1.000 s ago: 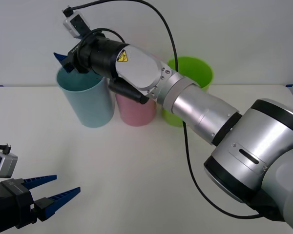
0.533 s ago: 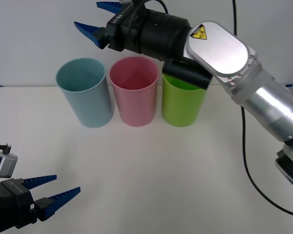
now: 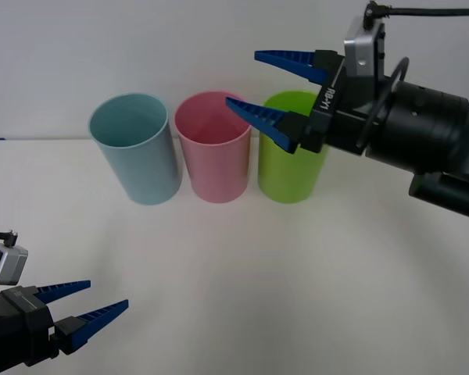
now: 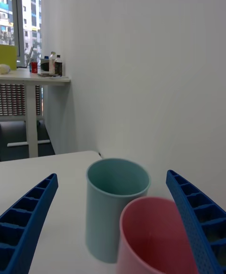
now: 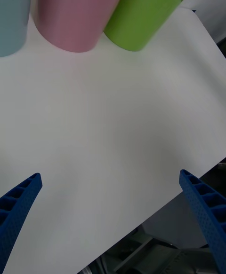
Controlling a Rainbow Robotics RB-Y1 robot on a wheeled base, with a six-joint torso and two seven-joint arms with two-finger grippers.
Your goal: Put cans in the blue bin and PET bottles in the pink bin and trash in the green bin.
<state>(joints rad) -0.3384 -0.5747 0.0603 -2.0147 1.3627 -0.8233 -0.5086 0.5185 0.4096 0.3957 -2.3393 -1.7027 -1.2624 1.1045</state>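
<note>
Since half a second ago, the right gripper [image 3: 264,84] has swung from above the blue and pink bins to the 2 o'clock area of the front view, held in the air well above the bin rims. Its blue ribbed fingers are spread wide with nothing between them, tips pointing toward 9 o'clock; the lower fingertip overlaps the pink bin's mouth near its right rim as seen in the front view.

Three bins stand upright in a row at 12 o'clock on the white table [image 3: 242,266]: blue bin [image 3: 137,160] toward 11, pink at centre, green toward 1. Neighbouring bins stand just beside each other. The visible part of each interior shows no contents.

Left gripper [image 3: 84,303] sits low at 8 o'clock, unchanged, fingers parted and holding nothing, well apart from the bins.

No can is observed on the table.
</note>
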